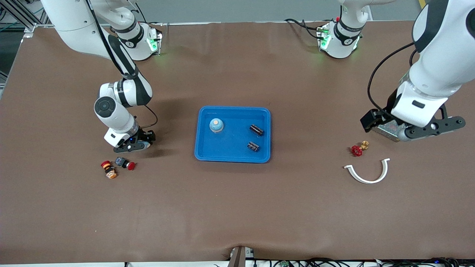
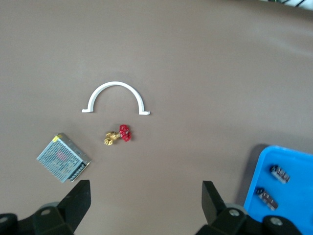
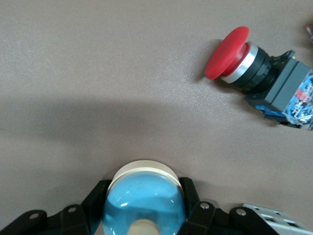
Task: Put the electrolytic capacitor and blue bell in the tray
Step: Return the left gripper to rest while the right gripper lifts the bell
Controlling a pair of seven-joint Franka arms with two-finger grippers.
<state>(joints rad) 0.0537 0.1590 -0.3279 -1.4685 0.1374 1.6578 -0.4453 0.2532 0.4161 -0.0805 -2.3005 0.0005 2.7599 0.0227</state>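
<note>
Nearest the front camera:
- one white curved clip [image 1: 367,175], toward my left arm's end
- two push buttons toward my right arm's end: an orange-and-red button [image 1: 109,169], and just beside it a red mushroom button [image 1: 125,163]

A little farther: one red-handled brass valve [image 1: 358,149], near the clip but apart from it.

Mid-table: one blue tray [image 1: 207,154]. Inside it are two capacitors, the nearer capacitor [image 1: 253,146] and the farther capacitor [image 1: 256,129], lying apart. One tray bell [image 1: 216,125] stands upright in the half toward my right arm.

Bells counted: two. The second, the held bell [image 3: 144,196], is clamped between my right gripper [image 1: 133,144] fingers, low over bare table by the mushroom button and outside the tray.

My left gripper [image 2: 145,200] hangs spread wide and empty over one metal power supply [image 1: 386,129]
</note>
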